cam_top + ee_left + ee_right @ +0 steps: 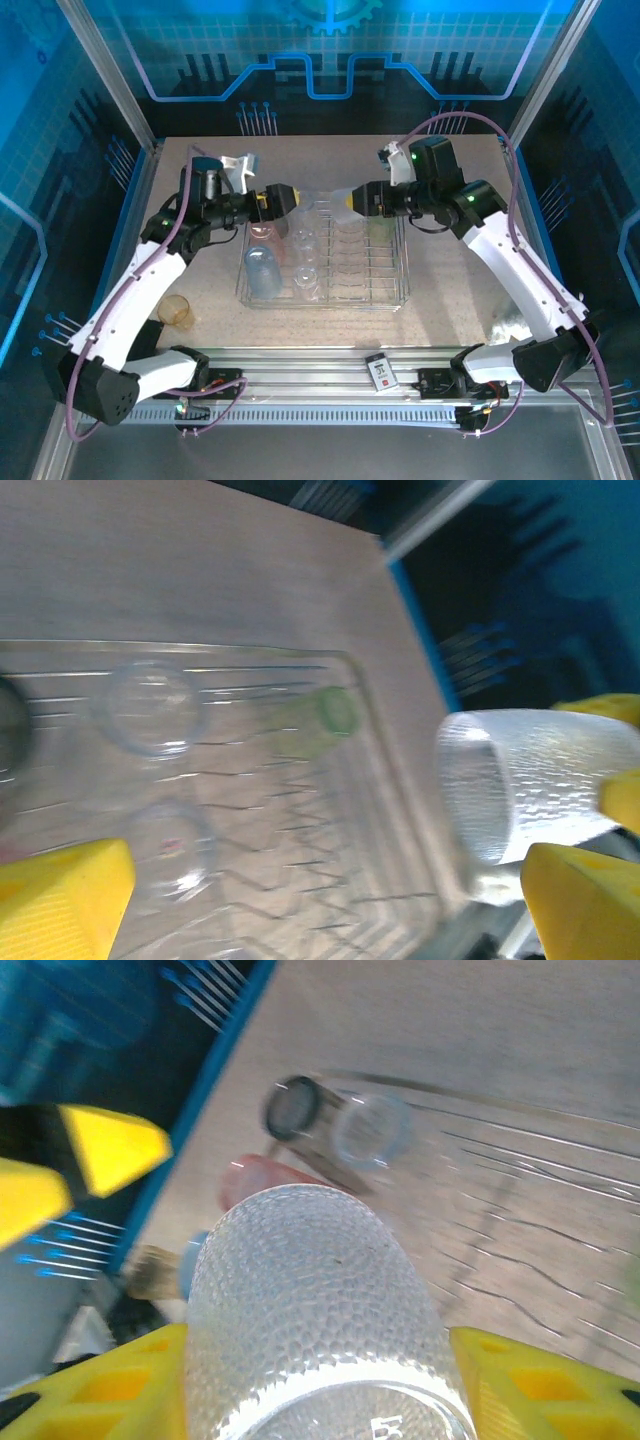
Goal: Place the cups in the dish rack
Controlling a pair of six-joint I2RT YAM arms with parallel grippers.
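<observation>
A clear dimpled cup (pixel 320 200) hangs over the far edge of the dish rack (pixel 400 262). My right gripper (pixel 347 200) is shut on it, and its yellow fingers (pixel 540 1380) press both sides of the cup (pixel 320 1310). Just left of the cup, my left gripper (pixel 293 200) is open and its fingers (pixel 60 900) stand wide apart with nothing between them. The held cup (pixel 520 790) lies past the left gripper's right finger. In the rack sit a pink cup (pixel 262 235), a blue cup (pixel 262 272), clear cups (pixel 305 242) and a green cup (pixel 325 715).
An amber cup (pixel 178 310) stands on the table left of the rack, beside my left arm. A small black-and-white card (pixel 380 372) lies on the front rail. Blue walls close in the table on both sides.
</observation>
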